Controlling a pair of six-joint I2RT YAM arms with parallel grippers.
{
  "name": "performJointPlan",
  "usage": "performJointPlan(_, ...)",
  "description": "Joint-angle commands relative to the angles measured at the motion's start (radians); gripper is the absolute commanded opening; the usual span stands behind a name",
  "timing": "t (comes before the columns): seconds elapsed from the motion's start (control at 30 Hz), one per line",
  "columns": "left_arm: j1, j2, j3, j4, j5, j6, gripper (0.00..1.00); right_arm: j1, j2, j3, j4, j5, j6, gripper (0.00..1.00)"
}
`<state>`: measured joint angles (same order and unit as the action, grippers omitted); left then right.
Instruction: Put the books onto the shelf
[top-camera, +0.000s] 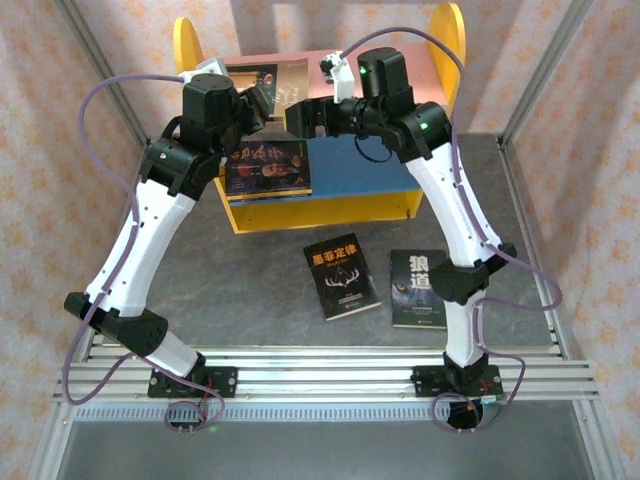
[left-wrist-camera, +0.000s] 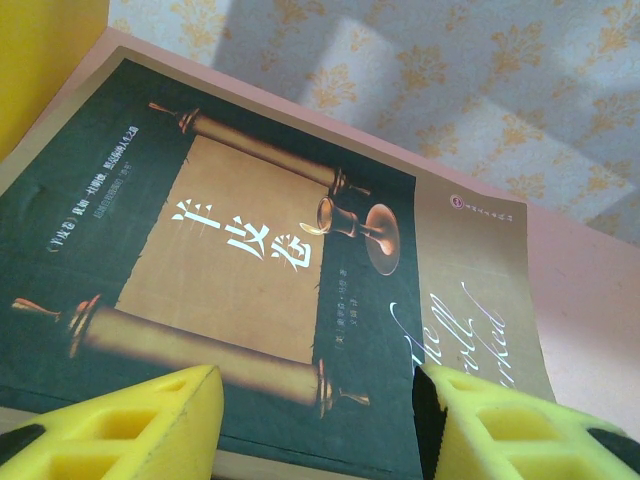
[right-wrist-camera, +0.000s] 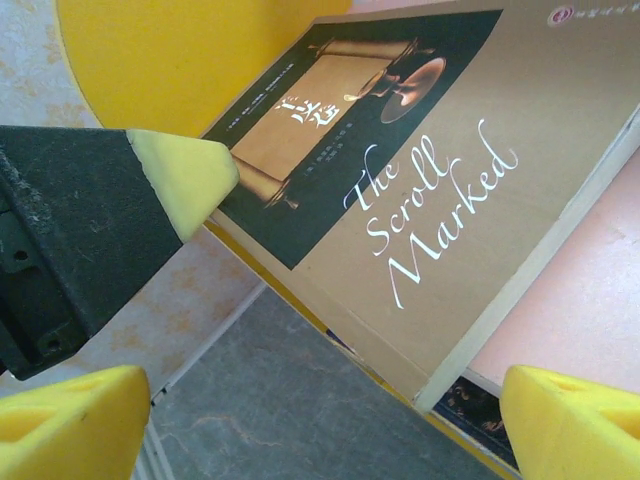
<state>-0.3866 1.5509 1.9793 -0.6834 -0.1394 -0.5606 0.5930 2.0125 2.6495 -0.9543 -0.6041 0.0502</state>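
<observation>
I see the scroll book (left-wrist-camera: 250, 250) lying flat on the shelf's (top-camera: 447, 40) pink board (left-wrist-camera: 600, 300), one corner overhanging. My left gripper (left-wrist-camera: 318, 385) sits half open at its edge, gripping nothing; my right gripper (right-wrist-camera: 325, 400) gapes wide, empty. A dark book (top-camera: 266, 167) lies on the blue board (top-camera: 360, 180), and two books (top-camera: 341, 280) lie on the near table (top-camera: 250, 290).

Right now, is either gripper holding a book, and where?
Nothing is held. Left gripper open, poised at the scroll book's near edge; right gripper open near its corner.
</observation>
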Motion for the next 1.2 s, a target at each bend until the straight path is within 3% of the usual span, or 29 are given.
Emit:
performJointPlan(0.0, -0.008, -0.01, -0.001, -0.003, -0.025, -0.012, 0.52, 0.001, 0.039, 0.055, -0.055, 0.035, -0.09, 0.91)
performJointPlan(0.8, -0.008, -0.002, 0.01, -0.01, -0.018, -0.005, 0.52, 0.001, 0.117, 0.081, -0.029, -0.012, -0.245, 0.92)
performJointPlan(1.17, -0.008, 0.006, 0.013, -0.003, -0.009, -0.005, 0.52, 0.001, 0.099, 0.076, -0.006, 0.033, -0.252, 0.9)
